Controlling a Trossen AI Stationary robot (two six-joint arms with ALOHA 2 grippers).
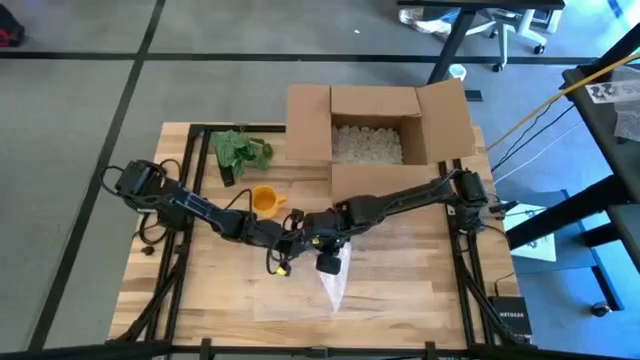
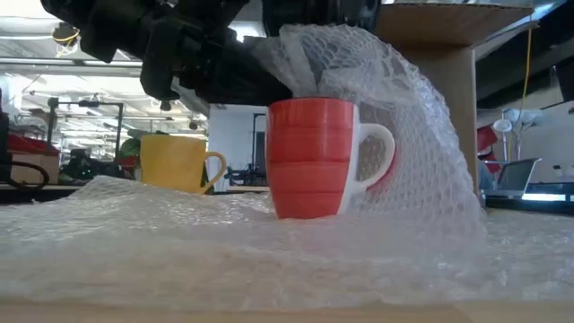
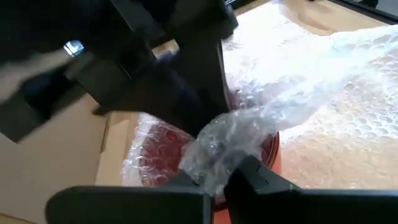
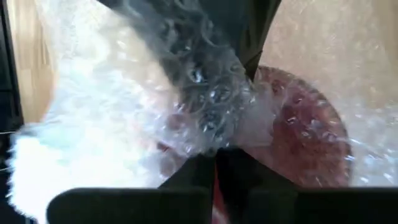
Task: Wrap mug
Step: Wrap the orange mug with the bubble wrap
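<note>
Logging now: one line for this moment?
red mug upright on table | bubble wrap pulled over rim | left claw shut on bubble wrap | right claw shut on bubble wrap

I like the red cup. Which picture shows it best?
The low view: the red mug stands upright, bubble wrap draped behind. Both wrist views show only its rim through wrap; the high view hides it under the grippers.

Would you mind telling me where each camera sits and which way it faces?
High: overhead, looking down on both arms, bubble wrap and cardboard box.
Low: table height, facing the red mug, yellow mug behind.
Left wrist: past left gripper, pinching wrap.
Right wrist: past right gripper, pinching wrap.
Both wrist views share the mug.
</note>
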